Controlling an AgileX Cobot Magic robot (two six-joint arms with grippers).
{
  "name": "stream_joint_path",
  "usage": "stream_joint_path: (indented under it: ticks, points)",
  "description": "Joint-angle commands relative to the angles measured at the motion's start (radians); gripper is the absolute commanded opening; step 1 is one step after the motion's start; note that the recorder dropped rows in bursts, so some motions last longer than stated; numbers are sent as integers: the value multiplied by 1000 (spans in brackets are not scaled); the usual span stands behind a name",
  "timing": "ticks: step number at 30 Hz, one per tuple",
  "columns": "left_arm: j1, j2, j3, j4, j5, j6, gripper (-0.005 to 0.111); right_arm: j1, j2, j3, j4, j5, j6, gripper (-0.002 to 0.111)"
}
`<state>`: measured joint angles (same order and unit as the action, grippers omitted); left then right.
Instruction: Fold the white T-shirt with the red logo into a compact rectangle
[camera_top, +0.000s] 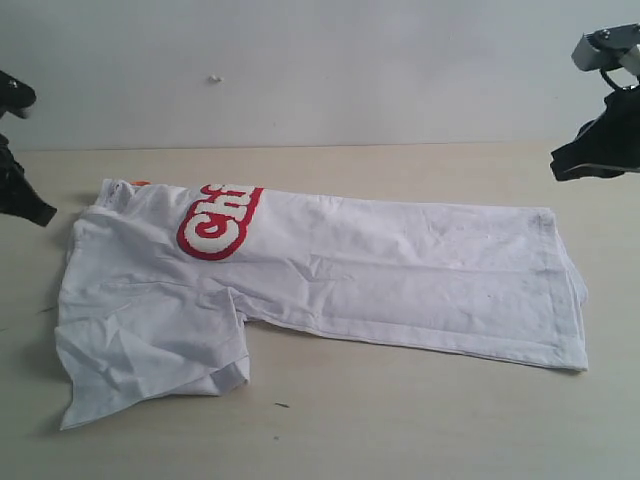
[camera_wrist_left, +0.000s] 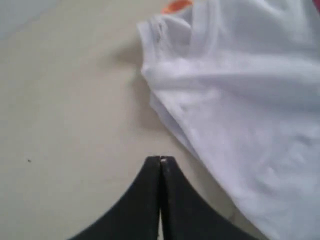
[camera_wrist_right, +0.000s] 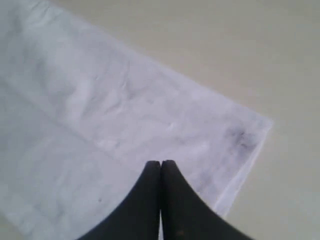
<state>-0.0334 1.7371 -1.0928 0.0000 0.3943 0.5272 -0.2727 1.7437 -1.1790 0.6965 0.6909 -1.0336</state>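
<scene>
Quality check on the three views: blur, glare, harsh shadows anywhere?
Exterior view: even, soft light, no glare, faint shadow along the left edge of the T-shirt, logo edges fairly crisp. Left wrist view: soft focus on cloth and left gripper. Right wrist view: equally soft, right gripper blurred, weave unresolved.

One white T-shirt (camera_top: 330, 280) on one table (camera_top: 400, 430); one red logo (camera_top: 220, 222), one orange tag (camera_wrist_left: 176, 6) on the shirt; two grippers, left gripper (camera_wrist_left: 160, 160) and right gripper (camera_wrist_right: 160, 162), off opposite shirt ends.
</scene>
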Motion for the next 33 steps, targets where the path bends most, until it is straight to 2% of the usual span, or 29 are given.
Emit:
stream_joint_path:
  ticks: [1, 5, 7, 13, 17, 25, 33]
  points:
    - [-27, -8, -1, -131, 173, 103, 0, -1, 1, 11, -33, 101, 53, 0]
    - [-72, -6, 3, -470, 316, 435, 0, 6, 1, 61, -159, 36, 189, 0]
    - [-112, -3, 21, -567, 368, 549, 0, 17, 1, 78, -233, -3, 265, 0]
    - [-257, 58, 114, -422, 318, 517, 0, 69, 19, 78, -267, -10, 303, 0]
    - [-304, 116, 121, -404, 303, 475, 0, 87, 19, 78, -269, -18, 303, 0]
    - [-326, 200, 158, -292, 420, 433, 0, 87, 19, 78, -249, -43, 303, 0]
    - [-326, 166, 158, -292, 598, 380, 0, 87, 19, 78, -226, -61, 303, 0]
